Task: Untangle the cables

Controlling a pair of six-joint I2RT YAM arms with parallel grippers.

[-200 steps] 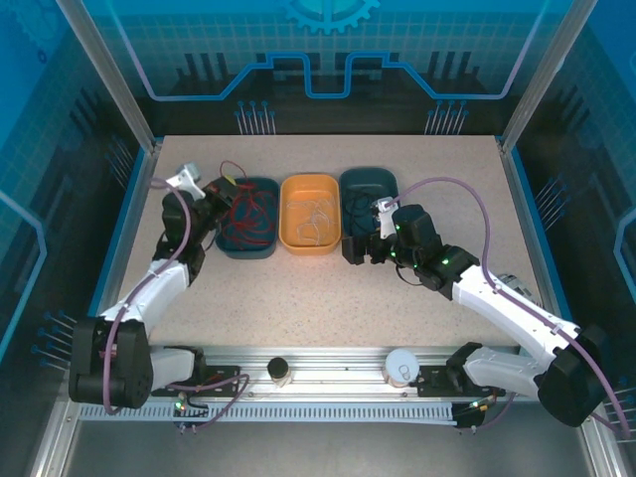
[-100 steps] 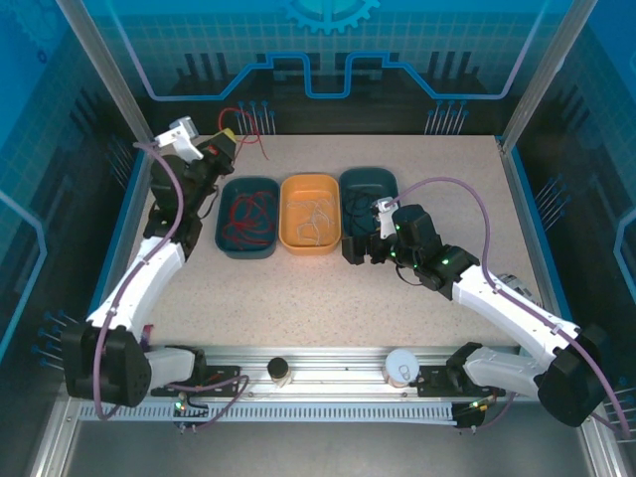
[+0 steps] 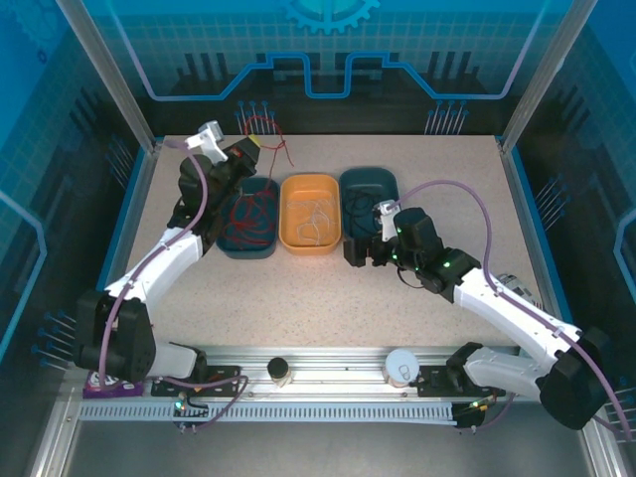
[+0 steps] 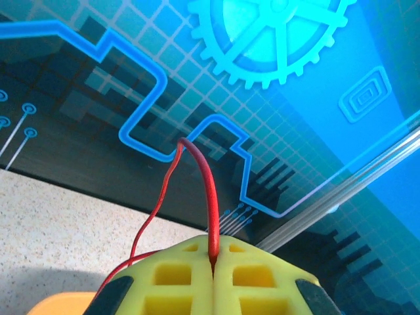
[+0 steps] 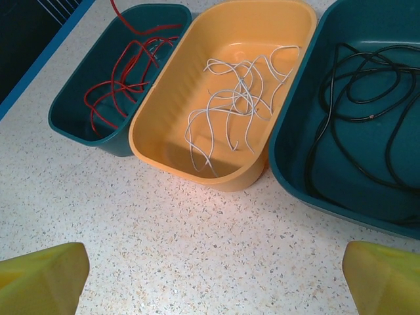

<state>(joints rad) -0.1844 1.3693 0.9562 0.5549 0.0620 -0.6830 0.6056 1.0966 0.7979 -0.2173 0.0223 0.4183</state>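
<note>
Three bins [image 5: 197,164] sit side by side; left end effector [image 4: 213,262] pinches a red cable [image 4: 209,197], right end effector [image 3: 362,254] gapes wide.

Robot lab cell: aluminium frame [image 3: 107,72], blue panels [image 3: 328,50] (gear motif printed).

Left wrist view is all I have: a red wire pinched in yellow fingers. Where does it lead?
Observer: From the left fingers the red cable drops into the left teal bin, where more red loops lie.
Operator: Other colours?
Observer: Whitish cables lie in the orange bin, a black cable in the right teal bin.
Operator: And the right arm?
Observer: The right fingers stand wide open above the table, in front of the bins.
</note>
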